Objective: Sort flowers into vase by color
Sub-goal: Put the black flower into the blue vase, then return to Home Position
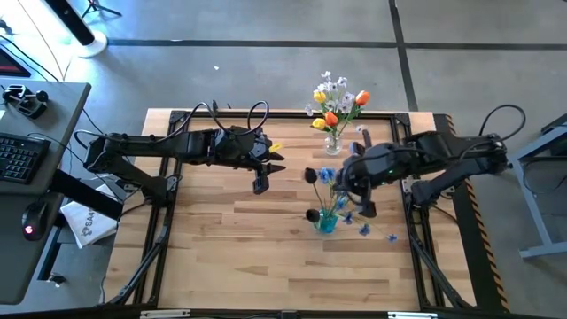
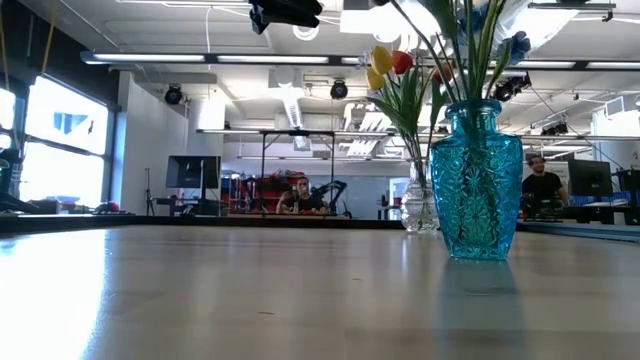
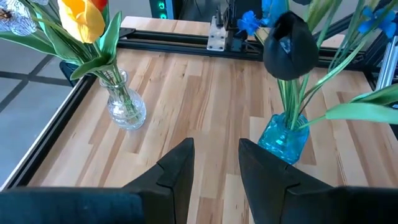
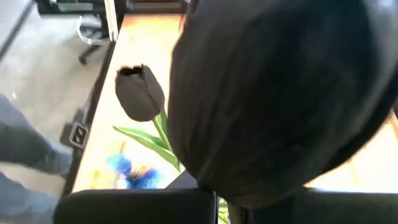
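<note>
Flowers stand sorted: warm tulips (image 1: 330,118) in clear vase (image 1: 333,142), blue sprays and dark tulips (image 1: 312,175) in blue vase (image 1: 327,221). Right gripper (image 1: 365,206), grip undeterminable, hovers beside blue vase, apparently placing. Left gripper (image 3: 214,163) idles, released. Next: withdraw clear.

Both arms are matte black, built of chunky boxy links with rounded joint housings. Thin black cables loop up in arcs above the left arm (image 1: 177,146) and behind the right arm (image 1: 443,155). The left claw (image 3: 214,168) ends in two flat, dark, wedge-shaped fingers (image 3: 177,171) with angular, bevelled edges and smooth inner faces.
</note>
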Available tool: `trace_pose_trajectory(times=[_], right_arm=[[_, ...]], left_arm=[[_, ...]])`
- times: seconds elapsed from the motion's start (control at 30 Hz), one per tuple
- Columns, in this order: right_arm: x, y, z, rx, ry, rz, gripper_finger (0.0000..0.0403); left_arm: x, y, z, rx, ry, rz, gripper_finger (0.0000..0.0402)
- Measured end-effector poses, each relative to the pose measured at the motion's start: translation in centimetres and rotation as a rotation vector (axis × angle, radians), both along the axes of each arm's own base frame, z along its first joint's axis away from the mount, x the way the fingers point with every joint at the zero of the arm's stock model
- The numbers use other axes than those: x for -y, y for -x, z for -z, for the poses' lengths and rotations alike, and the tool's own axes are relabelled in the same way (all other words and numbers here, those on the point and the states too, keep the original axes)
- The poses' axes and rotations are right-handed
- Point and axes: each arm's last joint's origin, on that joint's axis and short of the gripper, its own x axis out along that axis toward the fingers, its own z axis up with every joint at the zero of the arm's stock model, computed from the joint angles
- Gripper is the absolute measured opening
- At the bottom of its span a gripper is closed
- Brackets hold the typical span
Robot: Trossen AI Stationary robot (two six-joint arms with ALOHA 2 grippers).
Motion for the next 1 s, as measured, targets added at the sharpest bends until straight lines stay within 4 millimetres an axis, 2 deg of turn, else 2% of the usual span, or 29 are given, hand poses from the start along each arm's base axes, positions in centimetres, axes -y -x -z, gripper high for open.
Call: trace_pose_trajectory(times=[0.27,0.37,0.47,0.63,0.73,0.87,1.0], right_arm=[[-0.7,-2.9,2.3,-0.096,0.043,-0.035,0.0014],[-0.8,-3.2,2.6,-0.107,0.038,-0.027,0.0051],[-0.8,-2.9,2.3,-0.100,0.014,-0.008,0.0106],[-0.4,-0.8,0.7,-0.050,-0.085,-0.002,0.0199],[-0.1,1.1,-0.5,-0.019,-0.190,0.032,0.0238],[0.5,4.1,-2.3,0.036,-0.329,0.053,0.0255],[1.4,7.6,-4.0,0.129,-0.371,0.028,0.0242]], left_arm=[[0.0,0.0,0.0,0.000,0.000,0.000,0.0115],[0.0,0.0,0.0,0.000,0.000,0.000,0.0115],[0.0,0.0,0.0,0.000,0.006,0.008,0.0115],[0.2,0.0,0.0,0.001,0.039,0.062,0.0115],[0.3,0.0,0.0,0.002,0.057,0.090,0.0115],[0.5,0.2,-0.4,0.012,0.109,0.110,0.0115],[0.6,1.2,-2.0,0.056,0.158,0.135,0.0115]])
